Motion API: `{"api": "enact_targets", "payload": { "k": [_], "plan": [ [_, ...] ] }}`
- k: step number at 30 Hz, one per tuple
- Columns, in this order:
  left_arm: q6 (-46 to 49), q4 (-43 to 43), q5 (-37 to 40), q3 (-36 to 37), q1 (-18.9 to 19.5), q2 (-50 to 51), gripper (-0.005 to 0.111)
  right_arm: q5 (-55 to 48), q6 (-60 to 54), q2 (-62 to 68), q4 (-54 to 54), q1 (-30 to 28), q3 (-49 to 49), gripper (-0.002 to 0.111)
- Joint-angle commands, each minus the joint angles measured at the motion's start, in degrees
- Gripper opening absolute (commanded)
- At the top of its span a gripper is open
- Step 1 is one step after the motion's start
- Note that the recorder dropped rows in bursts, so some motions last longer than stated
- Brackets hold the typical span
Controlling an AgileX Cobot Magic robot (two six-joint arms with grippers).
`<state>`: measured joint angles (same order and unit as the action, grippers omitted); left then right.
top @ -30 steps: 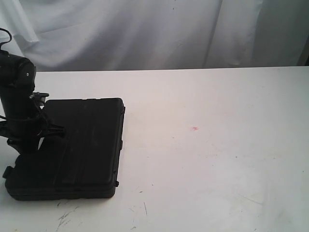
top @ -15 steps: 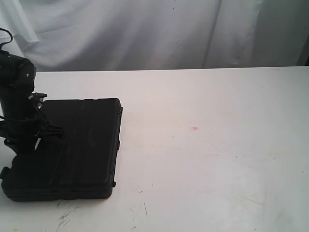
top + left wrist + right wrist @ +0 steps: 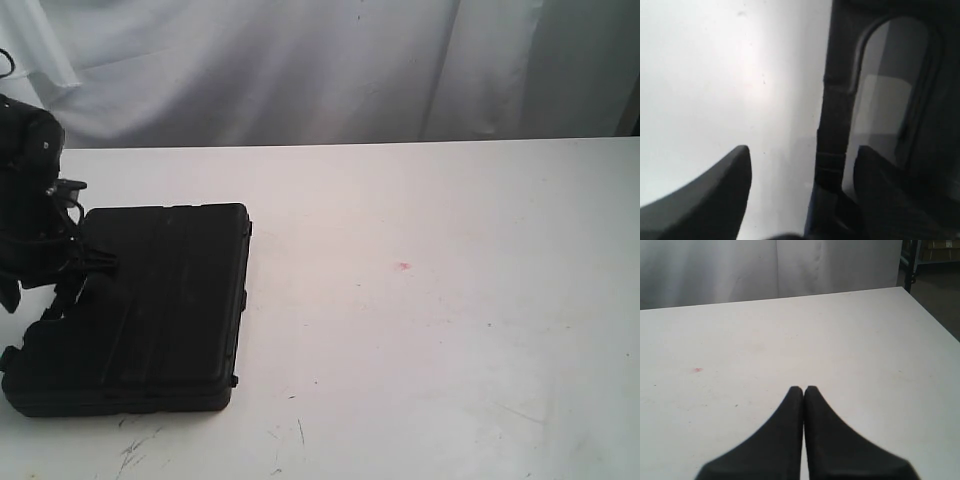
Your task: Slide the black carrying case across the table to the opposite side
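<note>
The black carrying case (image 3: 160, 300) lies flat at the left of the white table (image 3: 430, 330). My left gripper (image 3: 62, 292) hangs over the case's left edge, dark against dark. In the left wrist view the left gripper (image 3: 802, 156) is open, and the case's handle (image 3: 832, 125) runs between its fingers, close to one of them, with the case body (image 3: 940, 125) beyond. Whether a finger touches the handle is unclear. My right gripper (image 3: 804, 389) is shut on nothing above bare tabletop and does not show in the exterior view.
A white curtain (image 3: 300, 70) hangs behind the table's far edge. A tiny pink spot (image 3: 404, 266) marks the middle of the table, and dark scuffs (image 3: 140, 445) lie near the front. Past the table's right edge stands a dark shelf frame (image 3: 912, 265).
The case has slid a little to the left with the left arm. The left arm has since drawn back further left and risen slightly.
</note>
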<state>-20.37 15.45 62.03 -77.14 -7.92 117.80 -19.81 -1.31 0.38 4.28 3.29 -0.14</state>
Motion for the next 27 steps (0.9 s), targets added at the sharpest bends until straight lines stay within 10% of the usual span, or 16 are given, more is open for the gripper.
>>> {"api": "enact_targets", "payload": {
  "k": [1, 10, 19, 27],
  "plan": [
    [-0.6, -0.3, -1.2, -1.7, 0.0, -5.1, 0.057, 0.0, -0.2, -0.4, -0.3, 0.0, 0.1, 0.0],
    [-0.1, -3.7, -5.5, -1.5, -0.1, -17.0, 0.0, 0.0, -0.2, -0.4, -0.3, 0.0, 0.1, 0.0],
    [-0.1, -11.0, -29.0, 22.3, -0.1, -42.7, 0.0, 0.0, -0.2, -0.4, -0.3, 0.0, 0.1, 0.0],
    [-0.1, -11.6, -32.0, 35.3, -0.1, -66.8, 0.0, 0.0, -0.2, -0.4, -0.3, 0.0, 0.1, 0.0]
  ]
}}
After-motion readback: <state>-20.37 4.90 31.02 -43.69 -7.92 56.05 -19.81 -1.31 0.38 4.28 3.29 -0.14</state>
